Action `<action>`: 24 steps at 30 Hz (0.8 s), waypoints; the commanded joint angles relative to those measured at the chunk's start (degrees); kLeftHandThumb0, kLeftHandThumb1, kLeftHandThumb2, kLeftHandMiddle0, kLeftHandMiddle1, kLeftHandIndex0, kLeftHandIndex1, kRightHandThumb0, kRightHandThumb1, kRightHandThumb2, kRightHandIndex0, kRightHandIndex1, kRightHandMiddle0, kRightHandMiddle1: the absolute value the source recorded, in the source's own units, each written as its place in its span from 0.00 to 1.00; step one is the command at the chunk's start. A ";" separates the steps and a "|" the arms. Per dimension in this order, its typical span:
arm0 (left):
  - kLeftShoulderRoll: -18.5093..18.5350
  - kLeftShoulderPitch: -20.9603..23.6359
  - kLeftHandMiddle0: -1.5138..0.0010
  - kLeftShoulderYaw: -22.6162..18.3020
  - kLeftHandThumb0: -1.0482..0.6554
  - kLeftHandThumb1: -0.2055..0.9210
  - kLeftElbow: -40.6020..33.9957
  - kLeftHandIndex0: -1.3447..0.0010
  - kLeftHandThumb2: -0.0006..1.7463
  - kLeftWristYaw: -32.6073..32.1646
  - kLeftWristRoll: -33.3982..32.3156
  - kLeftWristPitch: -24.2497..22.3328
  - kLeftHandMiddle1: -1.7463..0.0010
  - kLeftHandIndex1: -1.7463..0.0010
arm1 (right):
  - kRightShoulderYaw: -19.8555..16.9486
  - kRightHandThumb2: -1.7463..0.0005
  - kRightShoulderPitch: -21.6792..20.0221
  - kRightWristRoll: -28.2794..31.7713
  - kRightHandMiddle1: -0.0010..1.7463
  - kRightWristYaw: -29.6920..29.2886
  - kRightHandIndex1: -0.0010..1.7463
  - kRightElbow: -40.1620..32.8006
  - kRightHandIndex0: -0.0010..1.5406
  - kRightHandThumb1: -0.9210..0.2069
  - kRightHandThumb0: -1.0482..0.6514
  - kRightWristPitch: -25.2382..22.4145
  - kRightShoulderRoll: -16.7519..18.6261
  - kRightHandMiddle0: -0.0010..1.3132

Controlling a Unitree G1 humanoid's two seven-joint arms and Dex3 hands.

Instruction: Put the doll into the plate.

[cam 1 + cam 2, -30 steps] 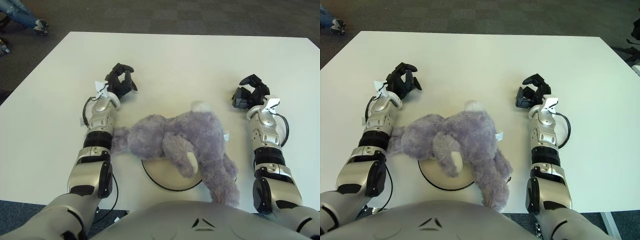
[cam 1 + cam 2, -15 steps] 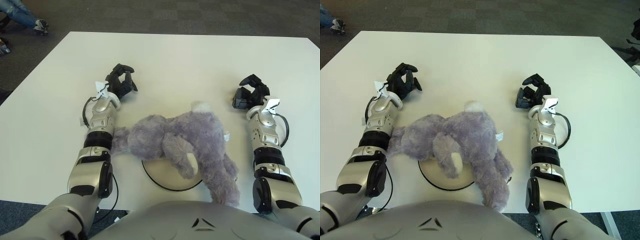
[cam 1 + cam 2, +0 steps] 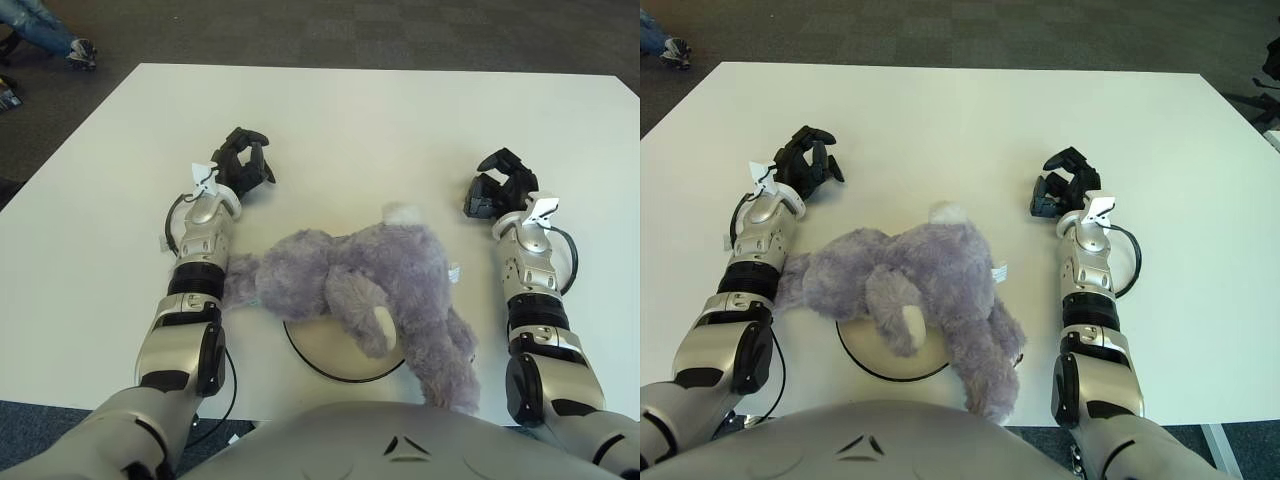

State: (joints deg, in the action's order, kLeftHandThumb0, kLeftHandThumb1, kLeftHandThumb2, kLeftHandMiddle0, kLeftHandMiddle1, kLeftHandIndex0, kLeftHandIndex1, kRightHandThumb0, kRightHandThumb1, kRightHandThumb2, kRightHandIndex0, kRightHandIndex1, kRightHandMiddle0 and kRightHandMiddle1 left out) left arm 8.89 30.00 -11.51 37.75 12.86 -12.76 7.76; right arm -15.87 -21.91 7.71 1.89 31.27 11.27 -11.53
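Observation:
A purple plush doll (image 3: 365,290) with a white tail lies across a white plate with a dark rim (image 3: 330,358) at the near edge of the table; it covers most of the plate and overhangs it on both sides. My left hand (image 3: 240,162) hovers just above the table to the doll's upper left, fingers relaxed and empty. My right hand (image 3: 497,185) rests to the doll's upper right, fingers relaxed and empty. Neither hand touches the doll.
The white table (image 3: 380,130) stretches out beyond the hands. Dark carpet surrounds it. A person's shoe and leg (image 3: 60,40) show at the far left on the floor.

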 commanded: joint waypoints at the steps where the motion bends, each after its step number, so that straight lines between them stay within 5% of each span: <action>1: -0.71 -0.36 0.35 0.00 0.38 0.72 0.03 0.71 0.55 -0.22 0.09 0.14 0.00 0.00 | 0.11 0.00 -0.27 0.59 1.00 0.39 0.98 0.76 0.58 0.88 0.61 -0.39 0.12 0.53; 24: -0.60 -0.59 0.34 0.25 0.38 0.71 -0.52 0.71 0.55 -0.05 0.11 -0.48 0.00 0.00 | 0.24 0.00 -0.16 0.72 1.00 0.55 0.95 0.25 0.60 0.90 0.61 -1.51 0.18 0.54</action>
State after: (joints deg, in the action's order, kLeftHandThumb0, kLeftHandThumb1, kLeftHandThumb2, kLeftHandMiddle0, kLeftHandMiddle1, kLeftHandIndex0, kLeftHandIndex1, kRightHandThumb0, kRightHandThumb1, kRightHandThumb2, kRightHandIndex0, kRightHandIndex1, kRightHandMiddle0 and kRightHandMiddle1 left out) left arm 8.73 29.99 -11.30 37.29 12.77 -12.73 7.69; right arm -15.86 -21.95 7.74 1.98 31.24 11.00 -11.54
